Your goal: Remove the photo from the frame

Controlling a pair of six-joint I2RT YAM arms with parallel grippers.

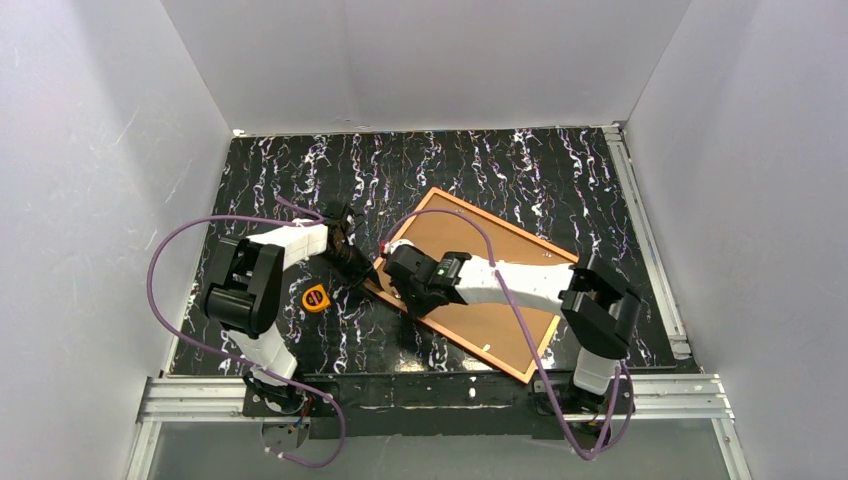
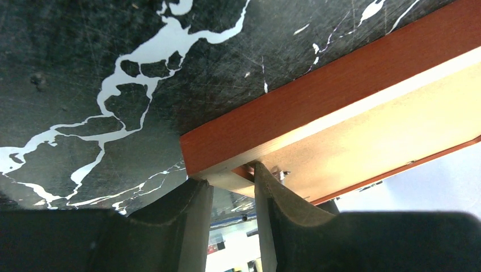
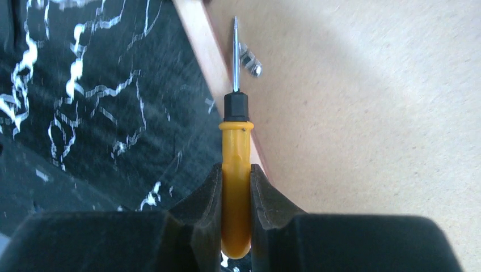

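Right gripper [image 3: 235,171]: jaws drawn close, pinching the yellow handle of a screwdriver [image 3: 235,141] between both pads
Screwdriver: black collar and thin metal shaft stick out ahead of the fingers, and the shaft runs along the inner edge of the frame, over the board back
Metal clip [image 3: 250,62]: small silver tab on the board, just beside the shaft near its tip; whether the tip touches it cannot be told
Left gripper [image 2: 227,182]: jaws narrowed onto the frame's near-left corner, one finger [image 2: 193,221] on the outer red-brown side and the other on the inside against the board edge, gripping the corner
Frame [image 1: 505,226]: thin reddish-brown border lying at a slant on the table, long side running from upper left to lower right in the overhead view
Photo [image 1: 452,226]: face down inside the frame, only its plain brown board back showing; the right arm reaches across it
Table [image 1: 500,160]: black surface with white marbling
Orange-and-black object [image 1: 315,298]: small and round, on the table near the left gripper, apart from the frame
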